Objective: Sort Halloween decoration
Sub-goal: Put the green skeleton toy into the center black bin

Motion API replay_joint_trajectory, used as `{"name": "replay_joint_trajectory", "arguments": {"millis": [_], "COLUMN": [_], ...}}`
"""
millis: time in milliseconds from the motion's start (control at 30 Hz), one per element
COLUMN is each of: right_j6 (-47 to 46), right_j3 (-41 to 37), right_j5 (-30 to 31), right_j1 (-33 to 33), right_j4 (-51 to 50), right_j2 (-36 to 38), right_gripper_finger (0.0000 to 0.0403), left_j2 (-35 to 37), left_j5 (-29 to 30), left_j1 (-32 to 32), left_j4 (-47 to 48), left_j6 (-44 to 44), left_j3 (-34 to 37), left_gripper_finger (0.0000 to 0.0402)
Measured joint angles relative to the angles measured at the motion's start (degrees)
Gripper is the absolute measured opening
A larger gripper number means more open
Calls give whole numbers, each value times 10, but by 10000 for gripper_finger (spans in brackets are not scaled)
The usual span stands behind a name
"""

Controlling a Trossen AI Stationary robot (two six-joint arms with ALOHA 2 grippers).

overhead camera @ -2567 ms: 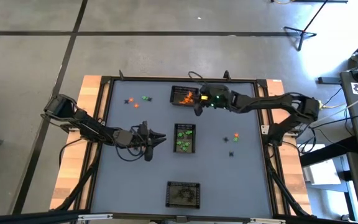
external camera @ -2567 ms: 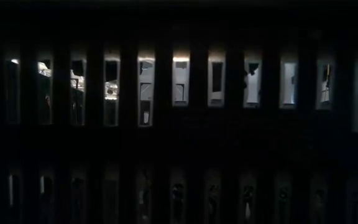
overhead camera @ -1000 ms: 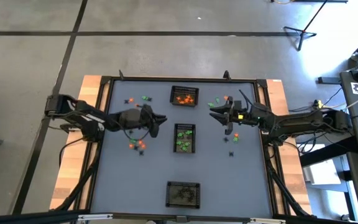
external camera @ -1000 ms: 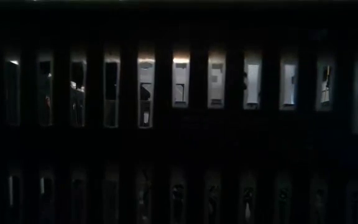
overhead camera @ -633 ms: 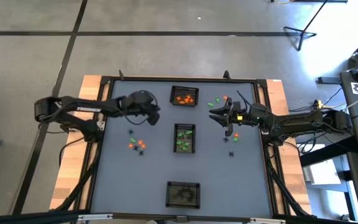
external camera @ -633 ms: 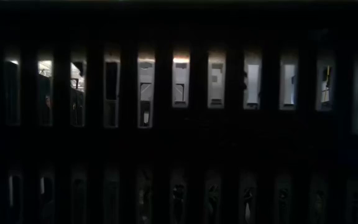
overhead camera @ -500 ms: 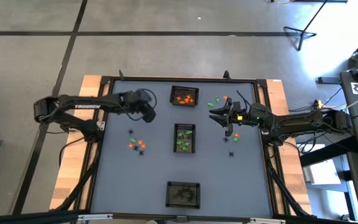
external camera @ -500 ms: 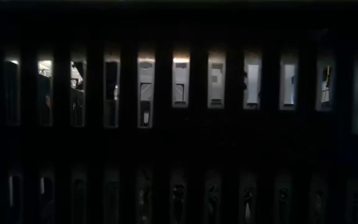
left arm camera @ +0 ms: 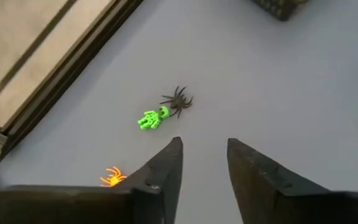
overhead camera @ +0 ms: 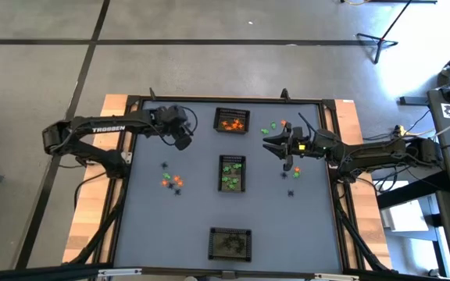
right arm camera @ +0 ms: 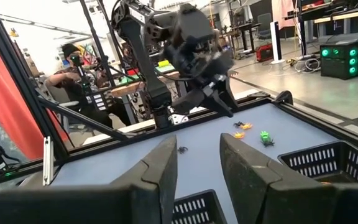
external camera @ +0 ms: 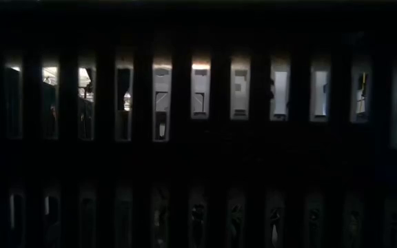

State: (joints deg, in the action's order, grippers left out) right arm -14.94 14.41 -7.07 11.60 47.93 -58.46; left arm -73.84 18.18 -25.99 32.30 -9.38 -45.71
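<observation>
Three mesh baskets (overhead camera: pixel 232 121) — left gripper (left arm camera: pixel 202 163) and right gripper (right arm camera: pixel 197 163) jaws released, empty.

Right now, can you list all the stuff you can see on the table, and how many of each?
Mesh baskets: three, black, in a row down the table's middle: far one holds orange trinkets, middle one green ones, near one dark contents I cannot make out.
Loose trinkets, left cluster: a few, mostly orange, on the table's left half.
Loose trinkets, right side: a few, green, orange and black, around the right pincer.
Green trinket and black spider: one each, touching, ahead of the left pincer; an orange spider nearby.
Person: one, seated beyond the table.
Left pincer: open, empty, over the far-left area.
Right pincer: open, empty, on the right side.
</observation>
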Motion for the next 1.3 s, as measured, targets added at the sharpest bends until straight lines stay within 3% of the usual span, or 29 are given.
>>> {"name": "replay_joint_trajectory", "arguments": {"millis": [300, 533, 900, 1100, 1300], "right_j6": [0, 2, 2, 2, 4], "right_j3": [0, 0, 0, 0, 0], "right_j5": [1, 2, 2, 2, 2], "right_j1": [0, 0, 0, 0, 0], "right_j4": [4, 4, 3, -3, -20], "right_j2": [0, 0, 0, 0, 0], "right_gripper_finger": [119, 119, 119, 119, 119], "left_j2": [-54, -101, -204, -277, -310], "left_j5": [-27, -29, -19, -14, -48], "left_j1": [-88, -131, -140, -152, -171], "left_j4": [-5, -19, 1, 26, 34], "left_j6": [51, 154, 316, 364, 394], "left_j3": [0, -4, -82, -123, -142], "left_gripper_finger": [182, 185, 185, 185, 183]}}
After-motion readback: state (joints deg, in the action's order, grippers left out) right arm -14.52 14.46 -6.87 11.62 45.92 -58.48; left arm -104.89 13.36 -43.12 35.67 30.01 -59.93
